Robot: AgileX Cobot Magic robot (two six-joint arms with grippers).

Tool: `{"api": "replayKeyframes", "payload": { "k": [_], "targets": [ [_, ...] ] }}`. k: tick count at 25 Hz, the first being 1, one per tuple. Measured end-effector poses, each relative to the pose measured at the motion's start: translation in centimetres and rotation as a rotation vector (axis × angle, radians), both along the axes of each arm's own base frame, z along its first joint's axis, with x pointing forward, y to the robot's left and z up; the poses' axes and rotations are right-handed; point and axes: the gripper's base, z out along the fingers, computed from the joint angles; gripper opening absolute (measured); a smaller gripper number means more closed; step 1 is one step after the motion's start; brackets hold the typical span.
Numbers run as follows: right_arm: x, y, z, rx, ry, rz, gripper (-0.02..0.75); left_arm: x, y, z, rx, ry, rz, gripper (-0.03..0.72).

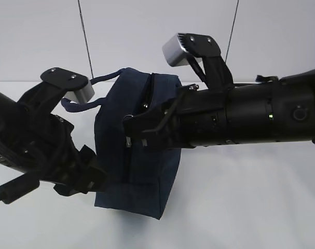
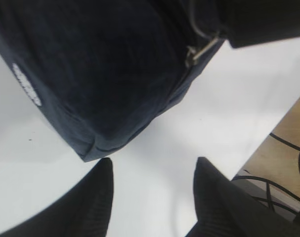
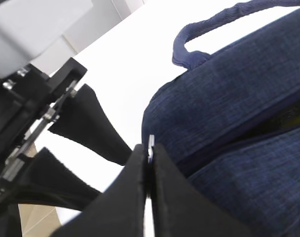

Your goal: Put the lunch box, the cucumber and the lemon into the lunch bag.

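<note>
White desk (image 1: 261,207) and a plain pale wall fill the background; two thin cables hang behind. Bag (image 1: 139,155) stands on the desk at centre, upright, its long axis running away from the exterior camera, near end panel facing the lens and the zipper line coming up over that end toward the top. One handle (image 3: 209,29) loops off the far-left side. Right end effector (image 3: 149,163) is clamped shut on a small metal piece at the zipper line, judged to be the pull (image 3: 150,143); its arm reaches in from the right at the bag's upper half. That grip reads as zipper work: the slider needs a firm pinch to travel along the seam. Left end effector (image 2: 152,197) stands half open and holds nothing, fingers (image 2: 95,197) pointing at the bag's lower corner, close but apart from the fabric. Likely purpose: to brace the bag so it does not slide or tip under the zipper pull. Dark gap in the seam shows a hint of yellow (image 3: 293,116) in the right wrist view, possibly the lemon inside; cannot confirm. Box and cucumber not visible anywhere on the desk; whether they are in the bag cannot be told.
</note>
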Motion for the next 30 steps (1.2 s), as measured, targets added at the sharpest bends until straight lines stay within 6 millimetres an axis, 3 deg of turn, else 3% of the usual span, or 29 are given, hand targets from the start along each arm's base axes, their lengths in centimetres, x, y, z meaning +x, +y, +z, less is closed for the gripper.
{"api": "replayKeyframes", "payload": {
  "k": [11,18,20,25,30],
  "targets": [
    [-0.4,-0.3,1.1,0.017,-0.024,-0.005,-0.013,1.2,-0.1,0.6,-0.032,-0.138,0.036,0.379],
    [-0.4,-0.3,1.2,0.022,-0.016,-0.009,-0.013,2.0,-0.6,-0.2,-0.055,-0.154,0.073,0.370],
    [-0.4,-0.3,1.2,0.023,-0.014,-0.010,-0.013,2.1,-0.7,-0.2,-0.060,-0.159,0.080,0.309],
    [-0.4,-0.3,1.1,0.022,-0.012,-0.015,-0.013,2.2,-0.8,-0.2,-0.068,-0.165,0.087,0.045],
    [-0.3,-0.4,1.2,0.018,-0.014,-0.023,-0.013,2.2,-0.9,-0.3,-0.066,-0.165,0.080,0.008]
  ]
}}
